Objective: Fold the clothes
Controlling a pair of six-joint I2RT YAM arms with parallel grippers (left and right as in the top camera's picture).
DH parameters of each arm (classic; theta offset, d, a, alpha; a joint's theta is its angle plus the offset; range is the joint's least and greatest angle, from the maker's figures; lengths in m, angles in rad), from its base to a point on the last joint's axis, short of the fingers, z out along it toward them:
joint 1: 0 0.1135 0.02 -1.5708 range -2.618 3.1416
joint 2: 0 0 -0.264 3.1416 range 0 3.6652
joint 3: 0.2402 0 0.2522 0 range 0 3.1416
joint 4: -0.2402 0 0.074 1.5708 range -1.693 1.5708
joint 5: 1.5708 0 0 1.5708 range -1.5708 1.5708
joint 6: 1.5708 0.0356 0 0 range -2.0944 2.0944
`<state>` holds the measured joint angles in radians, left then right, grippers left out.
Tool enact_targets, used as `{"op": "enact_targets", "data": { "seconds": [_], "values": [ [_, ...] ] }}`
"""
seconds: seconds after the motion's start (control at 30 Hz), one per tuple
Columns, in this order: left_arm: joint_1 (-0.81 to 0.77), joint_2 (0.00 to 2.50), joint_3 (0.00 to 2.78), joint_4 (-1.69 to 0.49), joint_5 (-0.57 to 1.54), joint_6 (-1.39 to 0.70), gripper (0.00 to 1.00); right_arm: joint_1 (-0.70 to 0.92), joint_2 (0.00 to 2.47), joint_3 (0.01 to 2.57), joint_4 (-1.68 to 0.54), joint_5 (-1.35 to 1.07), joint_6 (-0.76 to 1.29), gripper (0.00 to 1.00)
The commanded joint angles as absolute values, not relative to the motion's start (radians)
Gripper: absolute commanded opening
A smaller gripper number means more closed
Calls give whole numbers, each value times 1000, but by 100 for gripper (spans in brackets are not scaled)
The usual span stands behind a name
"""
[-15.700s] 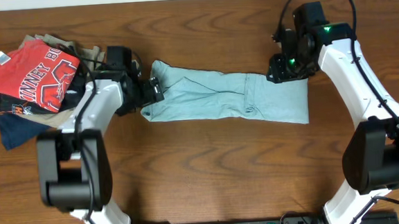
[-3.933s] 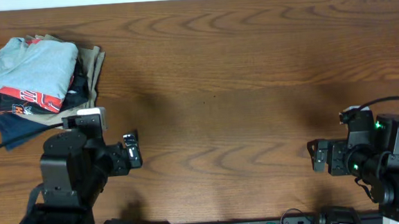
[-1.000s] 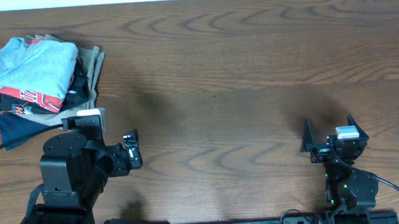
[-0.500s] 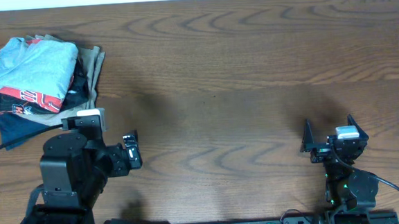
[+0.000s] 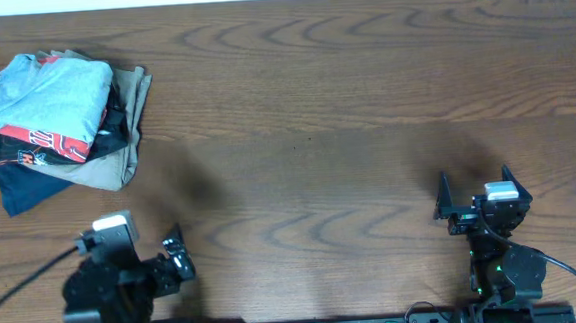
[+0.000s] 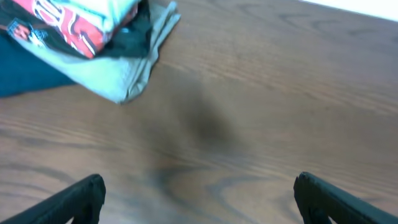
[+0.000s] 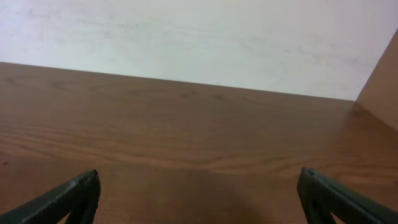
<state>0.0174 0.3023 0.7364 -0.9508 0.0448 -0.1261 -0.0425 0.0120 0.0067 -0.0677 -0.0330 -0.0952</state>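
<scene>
1. The pale blue-grey T-shirt (image 5: 51, 91) lies folded atop the garment pile (image 5: 108, 167) at the worktop's (image 5: 314, 100) far left.
2. Left claw (image 5: 177, 253): released, near left.
3. Right claw (image 5: 475, 185): released, near right.

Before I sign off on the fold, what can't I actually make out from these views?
Pale blue T-shirt: its lower layers, overhead, hidden under its own top layer.
Red shirt: lettering, overhead, too small and mostly covered by the T-shirt.
Pile, left wrist view: blurred, cut off by the top-left edge.
Right wrist view: the pile is out of frame.
</scene>
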Motion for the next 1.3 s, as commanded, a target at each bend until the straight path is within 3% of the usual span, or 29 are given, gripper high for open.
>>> {"op": "enact_targets", "data": {
  "seconds": [0.0,0.53,0.7,0.83,1.27],
  "values": [
    [23,207,611,-871,33,-112,98,-47,6,6,-72,-34,-99,99],
    [23,2,2,110,35,-127,98,-47,6,6,-72,-34,-99,99],
    [23,2,4,74,25,-75,98,-47,6,6,-72,-34,-99,99],
    [23,2,4,-77,44,-84,98,-47,6,6,-72,-34,-99,99],
    [23,3,4,-67,48,-83,98,-47,6,6,-72,-34,-99,99]
  ]
}}
